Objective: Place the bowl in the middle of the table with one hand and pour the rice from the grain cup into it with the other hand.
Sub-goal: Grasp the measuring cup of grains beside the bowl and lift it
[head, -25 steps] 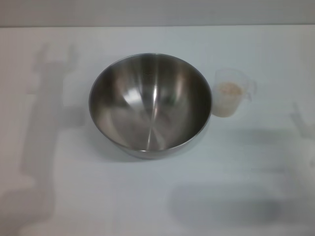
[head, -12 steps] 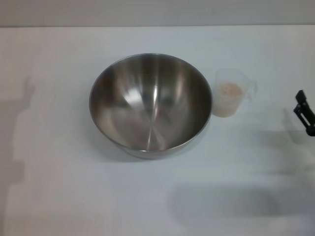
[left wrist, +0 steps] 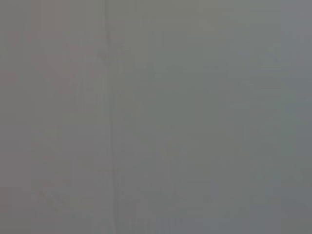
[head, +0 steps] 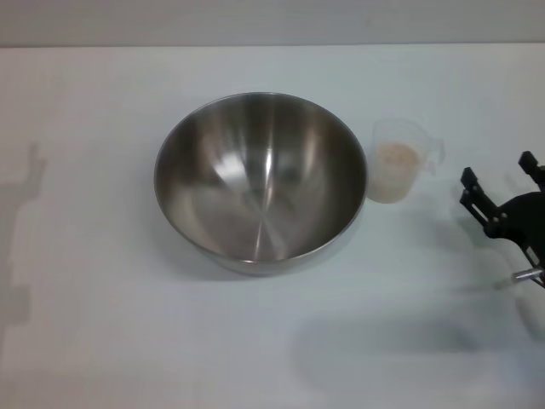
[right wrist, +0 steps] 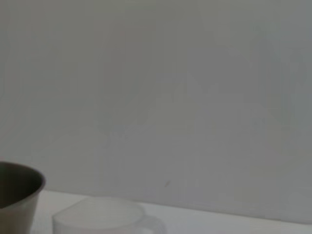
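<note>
The steel bowl [head: 260,175] stands empty in the middle of the white table [head: 128,341]. The clear grain cup [head: 402,158] stands just right of the bowl, almost touching its rim, with pale rice [head: 397,158] inside and its handle pointing right. My right gripper [head: 498,173] is at the table's right edge, open and empty, a short way right of the cup's handle. The right wrist view shows the bowl's rim [right wrist: 17,187] and the cup's rim [right wrist: 97,217] low in the picture. My left gripper is out of view; only its shadow falls on the far left of the table.
The table's far edge [head: 272,45] meets a grey wall. The left wrist view shows only a plain grey surface.
My right gripper has come in from the right edge towards the cup. The left arm's shadow has slid off to the left. The bowl and the cup have not moved.
</note>
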Controlling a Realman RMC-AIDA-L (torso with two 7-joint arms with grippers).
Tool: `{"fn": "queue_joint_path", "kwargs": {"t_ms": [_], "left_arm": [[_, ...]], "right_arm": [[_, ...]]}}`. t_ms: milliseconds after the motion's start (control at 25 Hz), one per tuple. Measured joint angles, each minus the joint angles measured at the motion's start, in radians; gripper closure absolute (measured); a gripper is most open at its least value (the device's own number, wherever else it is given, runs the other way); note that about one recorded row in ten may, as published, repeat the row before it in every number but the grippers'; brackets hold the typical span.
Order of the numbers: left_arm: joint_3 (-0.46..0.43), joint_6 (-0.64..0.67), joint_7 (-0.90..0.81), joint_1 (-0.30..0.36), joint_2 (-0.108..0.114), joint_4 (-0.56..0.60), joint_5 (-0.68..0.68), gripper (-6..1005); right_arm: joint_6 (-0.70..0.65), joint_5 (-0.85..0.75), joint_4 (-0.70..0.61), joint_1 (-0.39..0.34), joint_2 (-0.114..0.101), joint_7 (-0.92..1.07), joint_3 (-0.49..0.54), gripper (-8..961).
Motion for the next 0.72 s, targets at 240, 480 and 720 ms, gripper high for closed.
{"fn": "queue_joint_path", "kwargs": {"t_ms": [240, 480, 720], "left_arm": [[0.002, 0.006, -0.001, 0.004, 0.000, -0.008, 0.006, 186], [0.004, 0.012, -0.001, 0.013, 0.000, -0.009, 0.007, 186], [0.005, 0.029, -0.001, 0.023, 0.000, -0.012, 0.007, 187]], "right_arm": [[0.047, 0.002, 0.004, 0.029, 0.000, 0.000, -0.004, 114], [0.059, 0.006, 0.004, 0.049, 0.000, 0.000, -0.001, 113], [0.069, 0.006, 0.005, 0.062, 0.000, 0.000, -0.004, 113]]}}
